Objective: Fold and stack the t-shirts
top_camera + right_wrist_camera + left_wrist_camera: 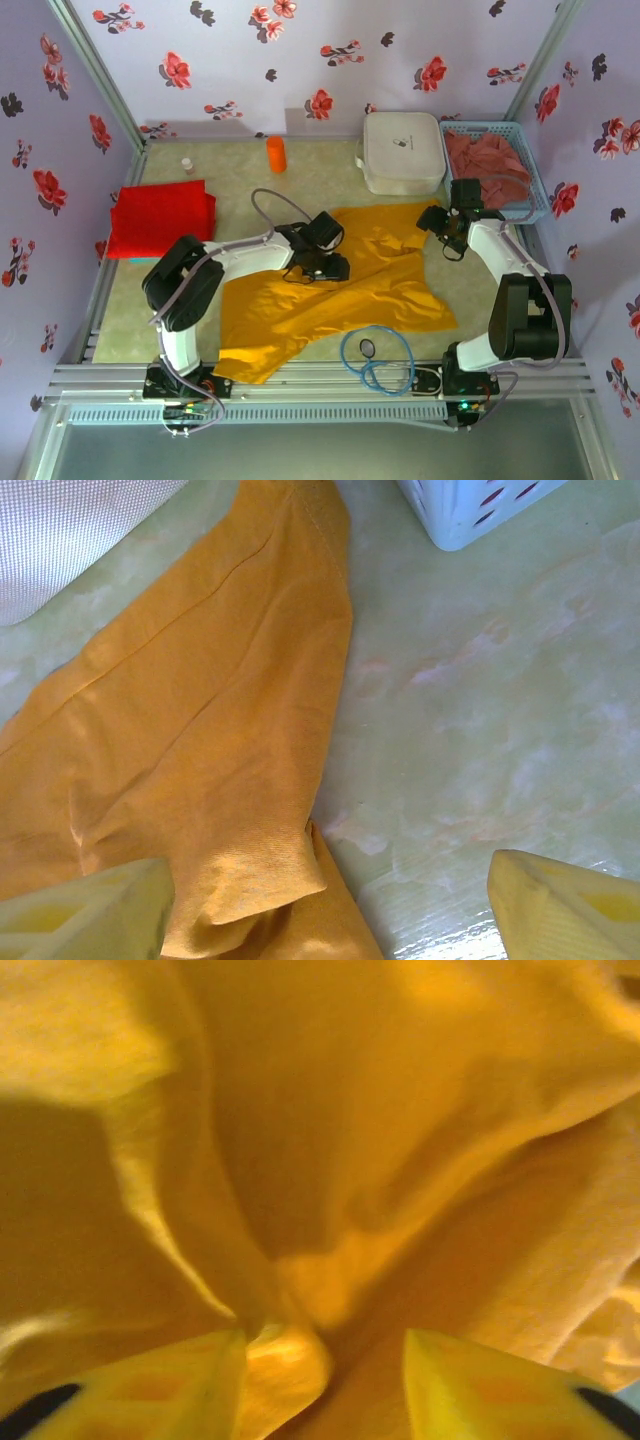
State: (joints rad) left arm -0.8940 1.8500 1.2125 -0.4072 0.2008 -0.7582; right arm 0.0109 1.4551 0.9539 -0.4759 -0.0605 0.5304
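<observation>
The golden-yellow t-shirt [340,300] lies spread and rumpled across the middle of the table. My left gripper [327,265] is pressed down into its upper middle. In the left wrist view its jaws stand apart, with a bulging fold of yellow cloth [285,1360] against the left finger. My right gripper [438,222] hovers open over the shirt's far right sleeve [250,880], whose hem lies between the wide-apart fingers, near the left one. The bright red t-shirt [160,218] lies folded at the left. The reddish-pink t-shirt [488,158] is bunched in the blue basket [520,128].
A white hard case [403,150] stands at the back beside the basket. An orange cylinder [276,153] and a small bottle [187,164] stand at the back left. A blue cable loop [378,358] lies at the front edge. Bare green table [480,700] shows right of the sleeve.
</observation>
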